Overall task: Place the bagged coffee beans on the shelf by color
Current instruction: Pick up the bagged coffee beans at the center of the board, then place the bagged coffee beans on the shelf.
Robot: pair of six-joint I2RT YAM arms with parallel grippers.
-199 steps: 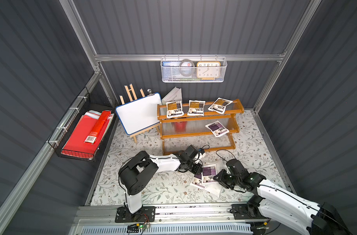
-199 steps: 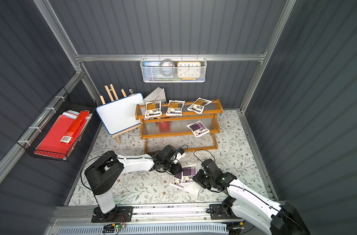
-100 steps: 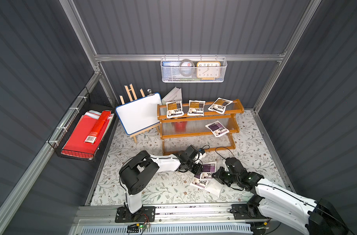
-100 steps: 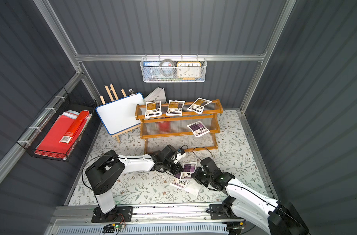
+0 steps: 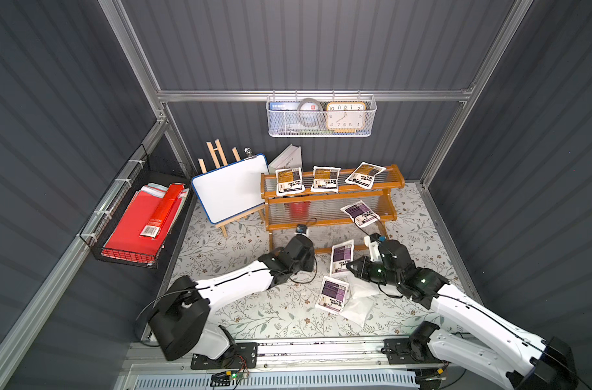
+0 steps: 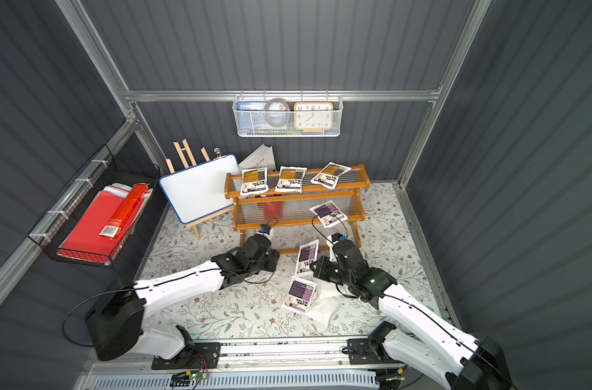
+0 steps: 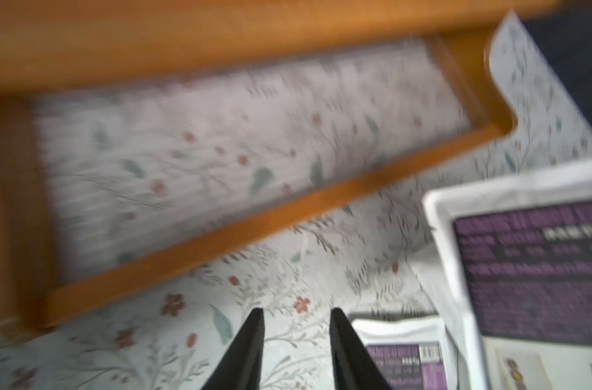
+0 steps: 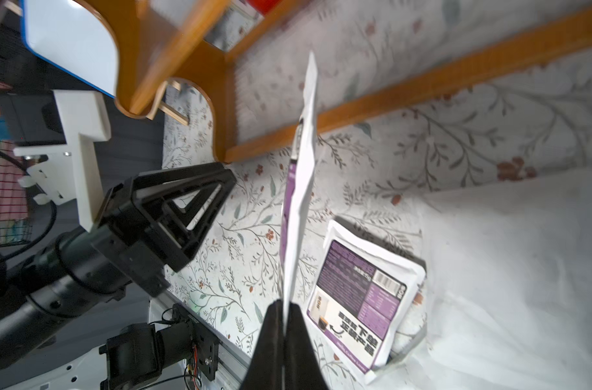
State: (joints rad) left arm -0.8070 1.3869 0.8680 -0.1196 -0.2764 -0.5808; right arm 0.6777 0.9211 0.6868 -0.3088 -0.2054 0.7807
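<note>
My right gripper (image 8: pixel 283 305) is shut on the edge of a purple-labelled pouch (image 8: pixel 301 189). That pouch (image 5: pixel 341 258) hangs upright just above the floor in front of the shelf (image 5: pixel 331 196). My left gripper (image 7: pixel 297 315) is open with nothing between its fingers, low over the mat to the left of the held pouch (image 7: pixel 537 270). Another purple pouch (image 5: pixel 335 295) lies face up beside white-backed pouches (image 5: pixel 358 304). Three orange-brown pouches (image 5: pixel 325 179) lie on the top tier. One purple pouch (image 5: pixel 360 213) lies on the middle tier.
A whiteboard on an easel (image 5: pixel 232 189) stands left of the shelf. On the left wall hangs a black wire basket (image 5: pixel 136 229) with red folders, and on the back wall a white wire basket (image 5: pixel 318 116) with a clock. A red cup (image 5: pixel 298 210) shows behind the middle tier.
My right gripper has shut on the purple pouch and raised it off the pile. My left gripper has opened and drawn back a little from that pouch.
</note>
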